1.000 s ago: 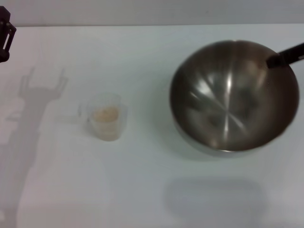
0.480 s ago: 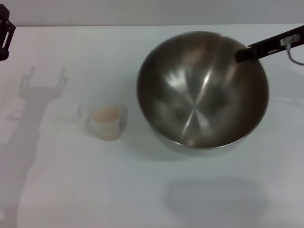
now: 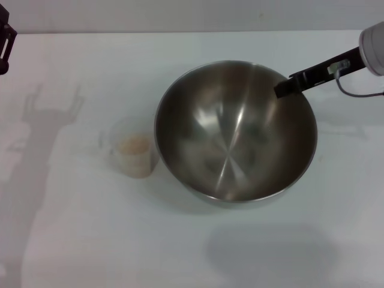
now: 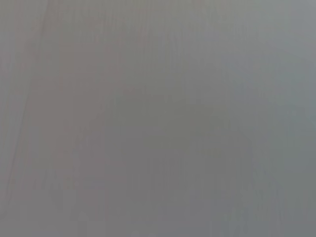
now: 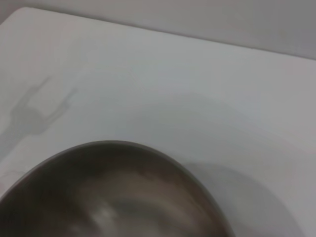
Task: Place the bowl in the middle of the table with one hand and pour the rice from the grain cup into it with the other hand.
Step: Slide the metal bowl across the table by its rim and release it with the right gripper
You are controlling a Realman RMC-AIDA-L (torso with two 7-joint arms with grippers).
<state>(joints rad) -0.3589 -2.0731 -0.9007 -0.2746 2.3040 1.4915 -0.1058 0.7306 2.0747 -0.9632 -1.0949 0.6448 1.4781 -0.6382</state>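
Note:
The steel bowl is near the middle of the white table. My right gripper is shut on its far right rim, the arm reaching in from the right. The bowl's rim and inside also show in the lower part of the right wrist view. Just left of the bowl, almost touching it, stands the clear grain cup with pale rice inside. At the far left edge, well away from the cup, hangs my left gripper. The left wrist view shows only a plain grey surface.
The left arm's shadow falls across the left side of the table. The table's far edge meets a grey wall.
The right gripper has carried the bowl leftward and lowered it toward the middle, so it now sits right beside the grain cup. The left gripper has stayed in place.

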